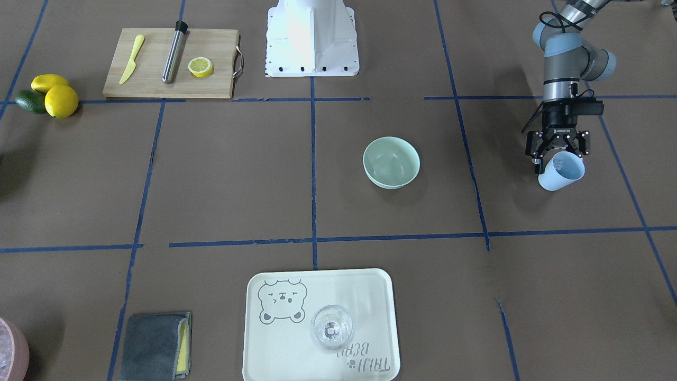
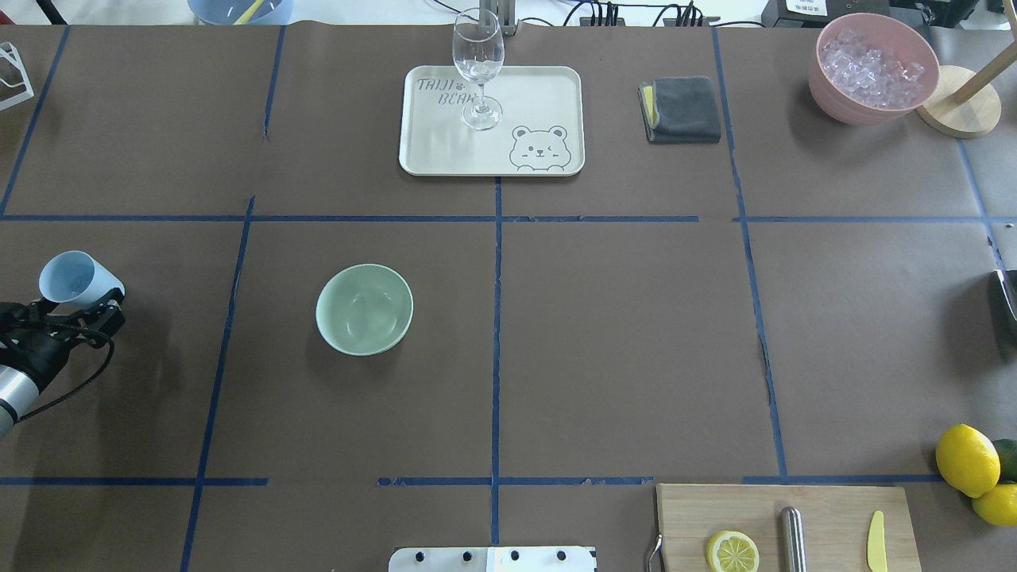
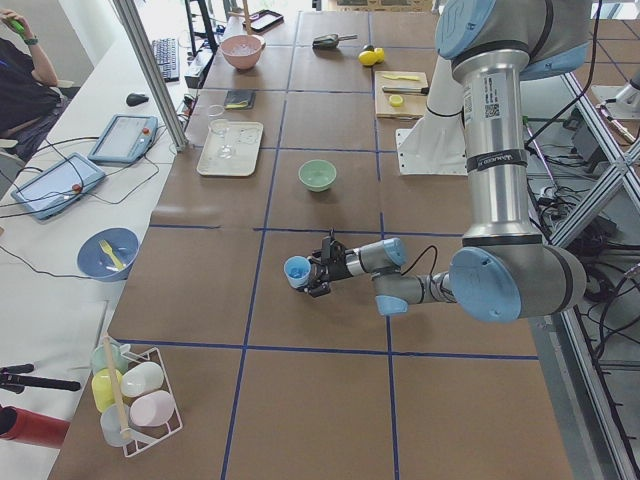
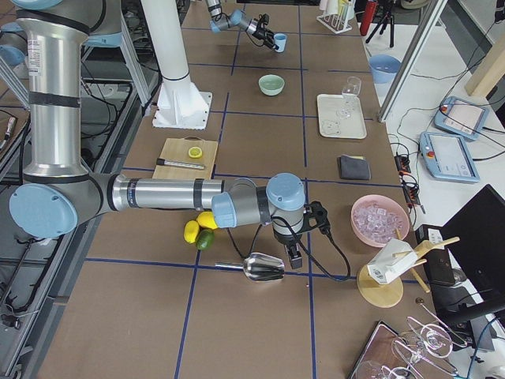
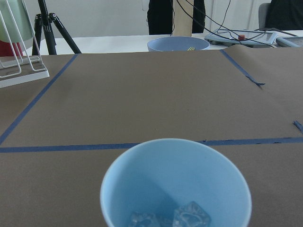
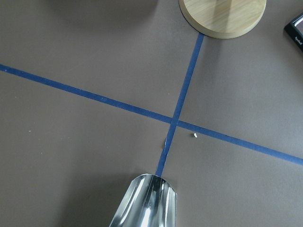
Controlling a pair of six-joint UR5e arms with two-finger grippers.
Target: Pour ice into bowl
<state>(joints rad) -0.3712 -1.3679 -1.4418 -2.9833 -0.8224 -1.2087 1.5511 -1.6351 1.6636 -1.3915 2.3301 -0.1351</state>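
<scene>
The pale mint-green bowl (image 2: 365, 309) stands upright on the brown table; it also shows in the front view (image 1: 391, 161) and looks empty. My left gripper (image 2: 71, 306) is shut on a light blue cup (image 2: 75, 278) and holds it tilted above the table, well off to the bowl's left. In the left wrist view the cup (image 5: 175, 184) holds a few clear ice cubes (image 5: 189, 217) at its bottom. My right gripper (image 4: 293, 257) hangs by a metal scoop (image 6: 144, 203) at the table's far right end; it is open.
A pink container (image 2: 874, 75) full of ice stands at the back right. A tray (image 2: 548, 95) carries a wine glass (image 2: 478, 67). A grey cloth (image 2: 682, 110), a cutting board (image 2: 826, 508) with a lemon half, and whole lemons (image 2: 965, 459) are also on the table.
</scene>
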